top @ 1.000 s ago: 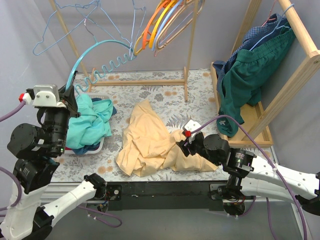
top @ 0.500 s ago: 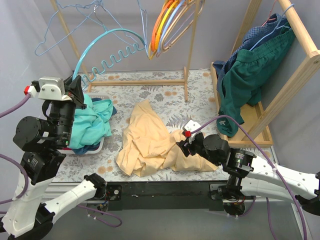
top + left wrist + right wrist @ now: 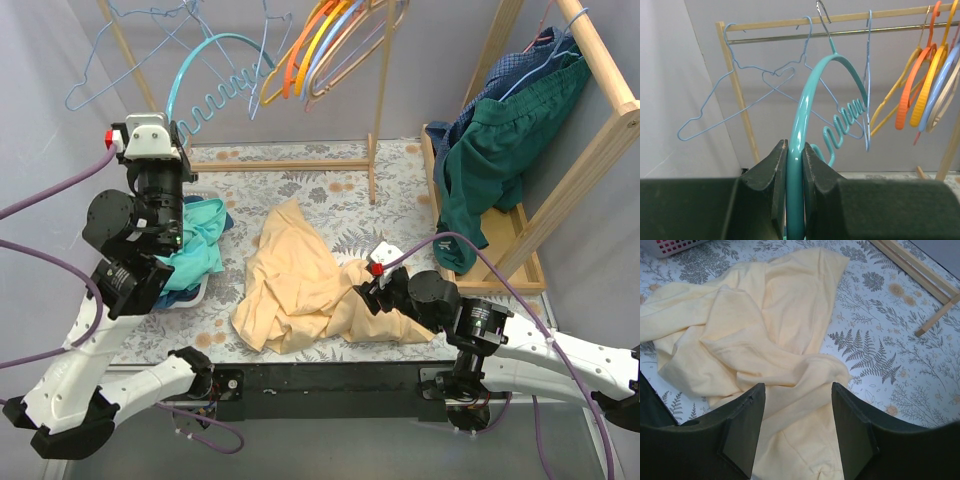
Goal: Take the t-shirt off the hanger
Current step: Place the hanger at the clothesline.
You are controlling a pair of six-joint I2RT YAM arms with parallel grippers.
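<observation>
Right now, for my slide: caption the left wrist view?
Left fingers clamp a teal plastic hanger before the wooden rail.

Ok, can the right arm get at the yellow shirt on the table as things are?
Probably yes. The right gripper is open and sits low over the shirt, which lies spread on the table with nothing on top of it or in the way.

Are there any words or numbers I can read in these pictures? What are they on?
None: no words, numbers or labels can be read in any view.
The curly bit of the teal hanger is only a wavy shape, not letters.
The yellow t-shirt is plain.
The tablecloth has ferns and flowers, no writing.
</observation>
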